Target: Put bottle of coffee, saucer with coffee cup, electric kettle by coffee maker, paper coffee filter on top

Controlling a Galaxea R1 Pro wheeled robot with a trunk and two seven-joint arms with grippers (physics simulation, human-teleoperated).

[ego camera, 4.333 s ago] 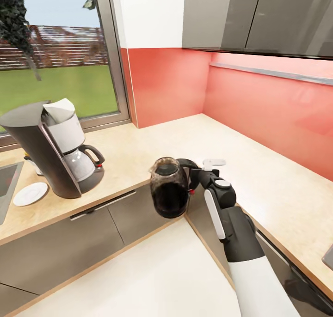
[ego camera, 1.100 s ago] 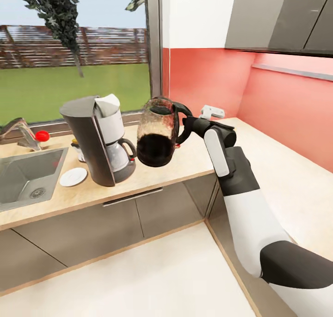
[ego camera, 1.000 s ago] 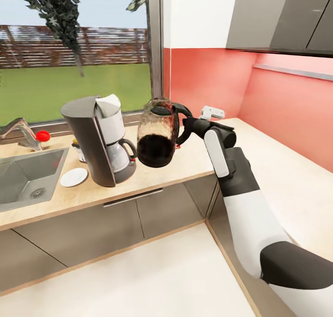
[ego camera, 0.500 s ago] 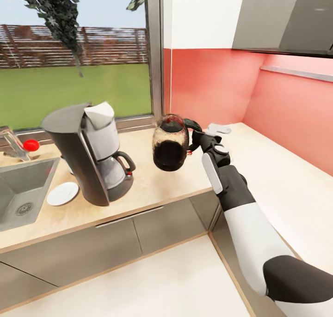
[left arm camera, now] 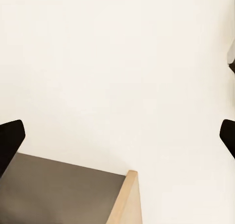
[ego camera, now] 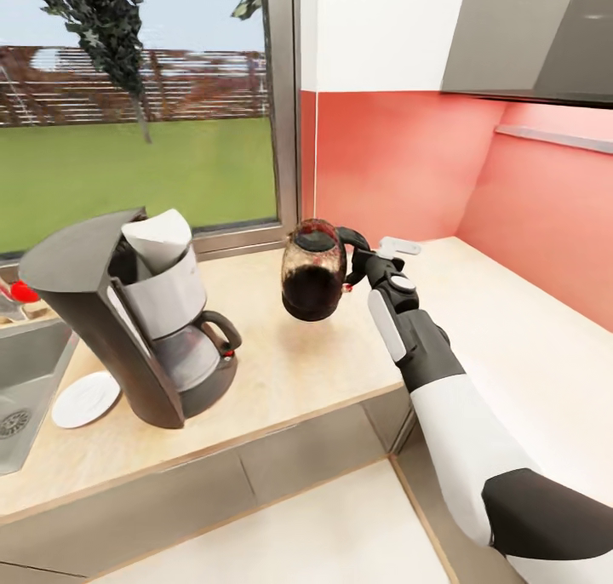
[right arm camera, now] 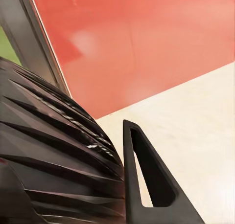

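Observation:
My right gripper (ego camera: 356,265) is shut on the handle of the dark, see-through electric kettle (ego camera: 312,271), which hangs just over the countertop (ego camera: 281,371) to the right of the coffee maker (ego camera: 136,320). In the right wrist view the kettle's ribbed body (right arm camera: 54,160) sits beside a black finger (right arm camera: 152,185). A white paper filter (ego camera: 157,231) stands in the top of the coffee maker. The white saucer (ego camera: 85,398) lies left of its base. My left gripper (left arm camera: 117,138) is open over pale floor, away from the counter. The coffee bottle and cup are out of view.
A sink (ego camera: 21,371) lies at the far left with a red knob (ego camera: 24,291) behind it. The counter turns a corner along the red backsplash (ego camera: 392,158). Grey wall cabinets (ego camera: 545,31) hang at the upper right. A cabinet corner (left arm camera: 125,199) is below my left gripper.
The head camera has moved in toward the counter, so the coffee maker looks larger and further left. The kettle in my right gripper is still beside the coffee maker.

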